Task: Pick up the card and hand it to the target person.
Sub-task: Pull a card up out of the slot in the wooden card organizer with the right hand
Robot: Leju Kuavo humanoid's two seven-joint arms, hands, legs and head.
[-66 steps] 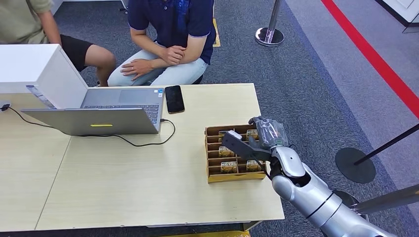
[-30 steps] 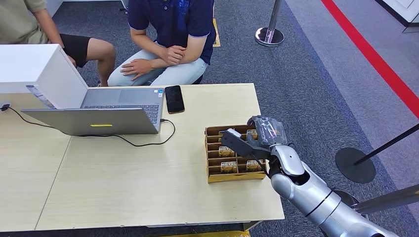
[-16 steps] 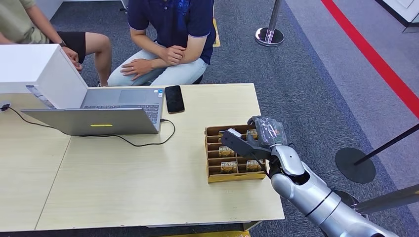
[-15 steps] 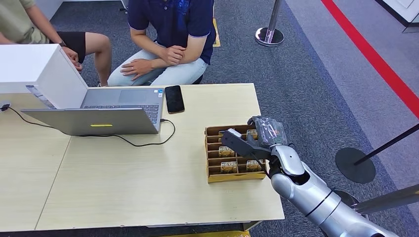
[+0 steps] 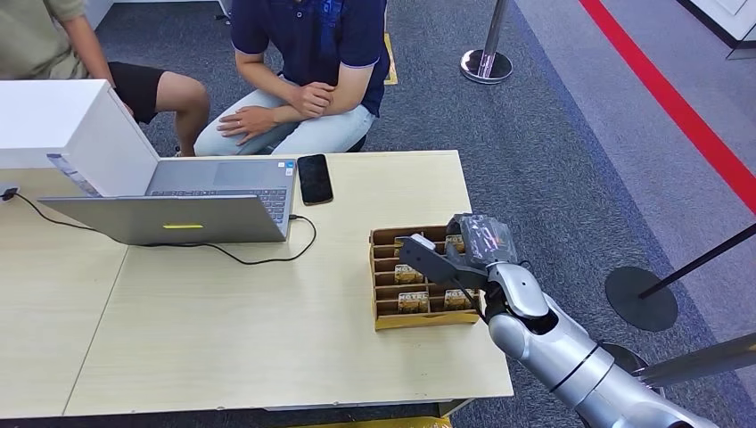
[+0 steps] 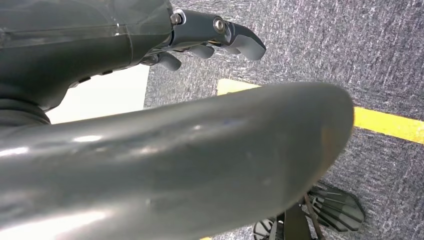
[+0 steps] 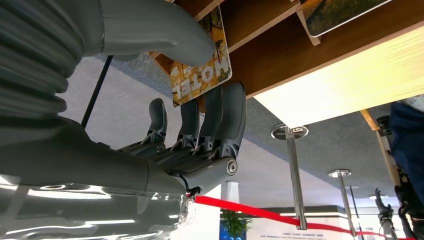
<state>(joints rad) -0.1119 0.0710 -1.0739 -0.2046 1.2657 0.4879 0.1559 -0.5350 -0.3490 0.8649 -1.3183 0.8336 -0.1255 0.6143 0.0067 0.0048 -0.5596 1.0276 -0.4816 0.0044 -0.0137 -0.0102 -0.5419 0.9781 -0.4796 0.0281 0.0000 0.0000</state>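
A brown cardboard box (image 5: 426, 321) with slotted rows of yellow cards (image 5: 410, 301) stands near the table's right edge. My right hand (image 5: 453, 254) reaches into its far rows from the right. In the right wrist view a yellow "HOTEL" card (image 7: 202, 75) stands in the wooden box (image 7: 310, 55), and the thumb (image 7: 160, 30) of the right hand is over it, the fingers still open at its edge. The person in a dark blue shirt (image 5: 308, 40) sits beyond the table's far edge. My left hand (image 6: 100, 35) hangs over the carpet, fingers loosely apart and holding nothing.
An open laptop (image 5: 178, 209) with a black cable, a black phone (image 5: 314, 178) and a white box (image 5: 62, 125) occupy the table's far left. A second person in olive (image 5: 45, 36) sits at far left. Stanchion posts (image 5: 488, 53) and a round base (image 5: 640, 297) stand on the carpet to the right.
My right hand stays at the box, barely shifted. The person in olive at far left has moved an arm and leg.
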